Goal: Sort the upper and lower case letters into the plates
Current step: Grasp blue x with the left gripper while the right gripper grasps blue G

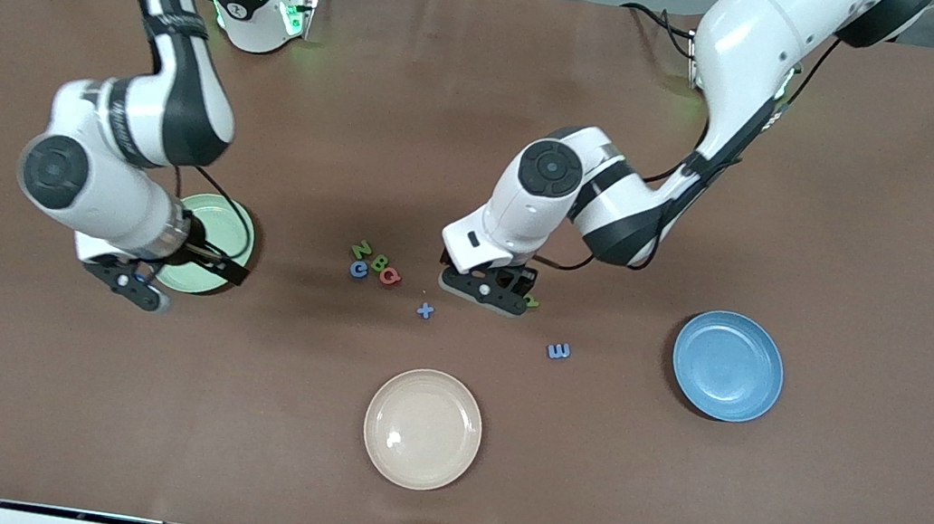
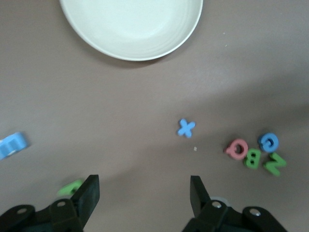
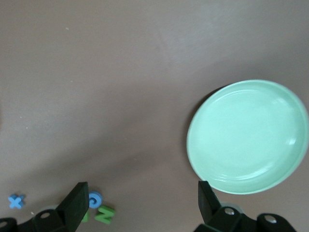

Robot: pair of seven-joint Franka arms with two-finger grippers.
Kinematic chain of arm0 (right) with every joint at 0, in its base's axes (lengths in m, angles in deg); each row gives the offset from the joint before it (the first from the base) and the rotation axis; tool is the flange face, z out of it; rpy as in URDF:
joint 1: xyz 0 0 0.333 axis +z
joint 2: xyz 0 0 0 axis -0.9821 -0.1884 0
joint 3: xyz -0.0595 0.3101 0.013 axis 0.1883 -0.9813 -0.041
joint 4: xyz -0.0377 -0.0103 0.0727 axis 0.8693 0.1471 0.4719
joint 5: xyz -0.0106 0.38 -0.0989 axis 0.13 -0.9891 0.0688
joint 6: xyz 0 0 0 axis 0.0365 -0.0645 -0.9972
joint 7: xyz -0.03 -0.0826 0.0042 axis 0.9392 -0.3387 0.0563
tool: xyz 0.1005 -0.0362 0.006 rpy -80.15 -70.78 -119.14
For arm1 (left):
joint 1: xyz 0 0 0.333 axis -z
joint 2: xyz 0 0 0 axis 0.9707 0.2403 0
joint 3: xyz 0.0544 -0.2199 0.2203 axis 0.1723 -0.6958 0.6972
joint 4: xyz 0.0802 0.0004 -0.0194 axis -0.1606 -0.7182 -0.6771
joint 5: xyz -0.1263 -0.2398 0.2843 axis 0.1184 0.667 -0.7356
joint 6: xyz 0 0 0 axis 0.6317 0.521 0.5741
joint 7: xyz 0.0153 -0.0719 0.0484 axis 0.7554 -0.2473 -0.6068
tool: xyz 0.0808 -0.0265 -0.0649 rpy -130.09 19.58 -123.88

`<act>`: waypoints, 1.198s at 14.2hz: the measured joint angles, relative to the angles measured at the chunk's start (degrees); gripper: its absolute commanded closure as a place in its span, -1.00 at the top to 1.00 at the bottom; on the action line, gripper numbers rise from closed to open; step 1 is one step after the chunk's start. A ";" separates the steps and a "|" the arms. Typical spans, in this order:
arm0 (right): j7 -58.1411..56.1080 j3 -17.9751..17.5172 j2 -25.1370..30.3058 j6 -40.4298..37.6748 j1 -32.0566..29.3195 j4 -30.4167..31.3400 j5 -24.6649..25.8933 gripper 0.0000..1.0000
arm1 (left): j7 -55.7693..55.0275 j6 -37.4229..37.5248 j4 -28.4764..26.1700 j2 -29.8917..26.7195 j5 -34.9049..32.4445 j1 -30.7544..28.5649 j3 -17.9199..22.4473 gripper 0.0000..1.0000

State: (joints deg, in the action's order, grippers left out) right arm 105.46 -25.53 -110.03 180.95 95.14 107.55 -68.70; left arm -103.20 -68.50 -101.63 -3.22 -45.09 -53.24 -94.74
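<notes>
glossy cream plate [image 1: 422,428], matt brown table [image 1: 887,266], foam-like letters [image 1: 375,266]

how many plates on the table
3: mint green plate under the right arm, blue plate toward the left arm's end, cream plate nearest the front camera. None seem hidden.

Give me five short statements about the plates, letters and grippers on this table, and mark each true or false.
1. The mint green plate holds no letters. True.
2. The blue plate holds the blue x. False: the blue x lies on the table.
3. The left gripper has open fingers. True.
4. The right gripper grips a red letter. False: it is open and holds nothing.
5. The cream plate is the plate nearest to the front camera. True.
</notes>
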 measured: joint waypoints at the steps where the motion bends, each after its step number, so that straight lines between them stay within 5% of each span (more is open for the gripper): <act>1: 1.74 0.00 -1.31 1.67 1.01 0.01 0.00 0.96 | 0.00 -2.82 0.20 1.74 -0.32 1.00 1.01 0.57; 6: 8.41 0.00 -6.24 7.47 5.22 0.10 -0.02 0.95 | -2.54 -9.63 1.10 5.58 -0.57 10.36 9.76 0.35; 11: 14.22 0.00 -8.95 19.25 9.51 4.86 -0.04 0.95 | -4.81 -14.07 2.04 8.22 -0.57 13.86 12.22 0.19; 17: 18.19 0.01 -11.37 23.02 13.06 6.83 -0.04 0.46 | -4.81 -15.22 6.06 11.33 -0.57 16.11 14.52 0.06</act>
State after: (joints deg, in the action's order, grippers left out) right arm 123.66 -25.52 -121.40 203.97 108.19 114.38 -68.74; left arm -108.01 -83.71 -95.56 8.11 -45.66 -37.14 -80.22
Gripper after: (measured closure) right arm 0.141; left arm 0.441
